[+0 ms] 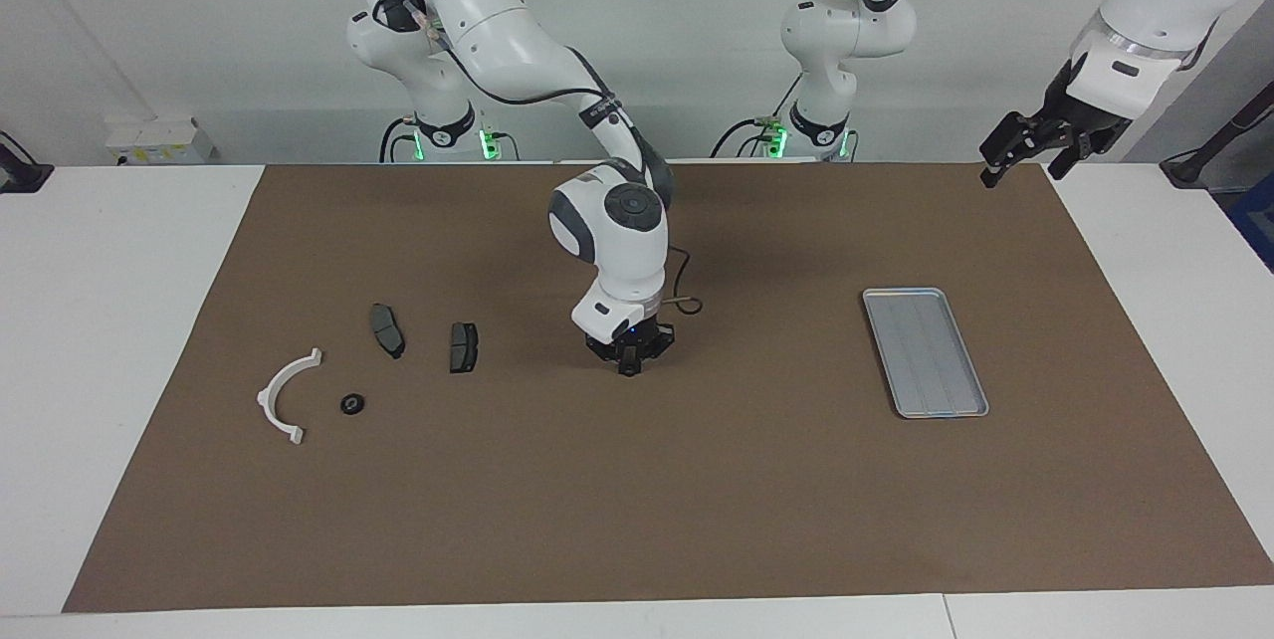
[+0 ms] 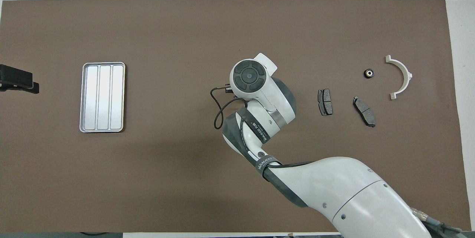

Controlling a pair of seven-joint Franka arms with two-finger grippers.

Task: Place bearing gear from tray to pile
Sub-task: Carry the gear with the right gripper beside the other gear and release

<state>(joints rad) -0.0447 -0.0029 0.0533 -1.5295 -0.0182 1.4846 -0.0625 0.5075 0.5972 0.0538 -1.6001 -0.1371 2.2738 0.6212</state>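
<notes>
My right gripper (image 1: pixel 629 366) points down at the middle of the brown mat, its fingers shut on a small dark bearing gear (image 1: pixel 629 371) that rests at mat level. In the overhead view the right wrist (image 2: pixel 248 76) hides both. The silver-grey tray (image 1: pixel 926 351) lies bare toward the left arm's end, also in the overhead view (image 2: pixel 102 97). The pile lies toward the right arm's end: a white semicircular bracket (image 1: pixel 284 395), two dark brake pads (image 1: pixel 387 329) (image 1: pixel 463 346) and a second small round gear (image 1: pixel 350 404). My left gripper (image 1: pixel 1025 146) waits raised past the tray.
The brown mat (image 1: pixel 637 500) covers most of the white table. A black cable (image 2: pixel 219 110) loops off the right wrist. The pile parts also show in the overhead view: the bracket (image 2: pixel 400 76), the pads (image 2: pixel 325 102) (image 2: pixel 364 111) and the gear (image 2: pixel 368 73).
</notes>
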